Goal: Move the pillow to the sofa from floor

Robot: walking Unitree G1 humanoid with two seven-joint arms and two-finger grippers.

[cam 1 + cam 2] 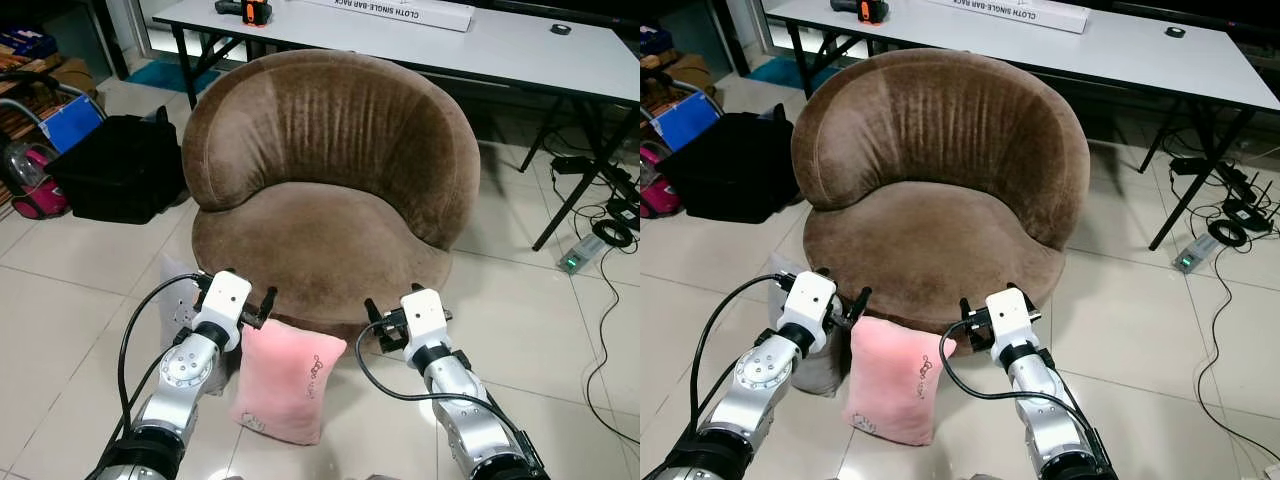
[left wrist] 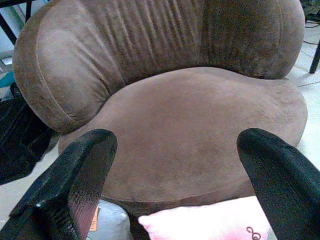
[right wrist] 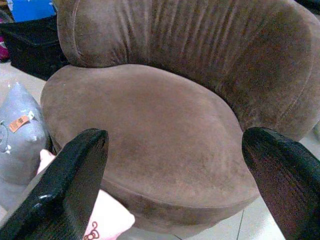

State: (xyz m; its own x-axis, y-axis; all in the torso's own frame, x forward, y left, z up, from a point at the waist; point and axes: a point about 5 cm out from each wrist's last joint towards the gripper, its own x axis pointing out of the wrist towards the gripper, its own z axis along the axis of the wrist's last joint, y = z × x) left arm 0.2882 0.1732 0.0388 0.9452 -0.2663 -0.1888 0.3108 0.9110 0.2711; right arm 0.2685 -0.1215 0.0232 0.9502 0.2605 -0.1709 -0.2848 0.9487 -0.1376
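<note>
A pink pillow (image 1: 285,385) stands on the tiled floor, leaning against the front of the round brown sofa (image 1: 320,170). My left gripper (image 1: 238,292) hovers open just above the pillow's upper left corner. Over its upper right corner, my right gripper (image 1: 405,305) is open too. In the left wrist view the wide-apart fingers (image 2: 75,180) frame the sofa seat, with the pink pillow (image 2: 215,222) below them. The right wrist view also has the pink pillow (image 3: 105,220) at its lower edge. Neither gripper holds anything.
A grey pillow (image 1: 172,290) leans on the sofa base behind my left arm. A black bag (image 1: 120,165) and a vacuum cleaner (image 1: 30,180) stand to the left. Behind the sofa is a white table (image 1: 500,45). A power strip and cables (image 1: 585,250) lie at right.
</note>
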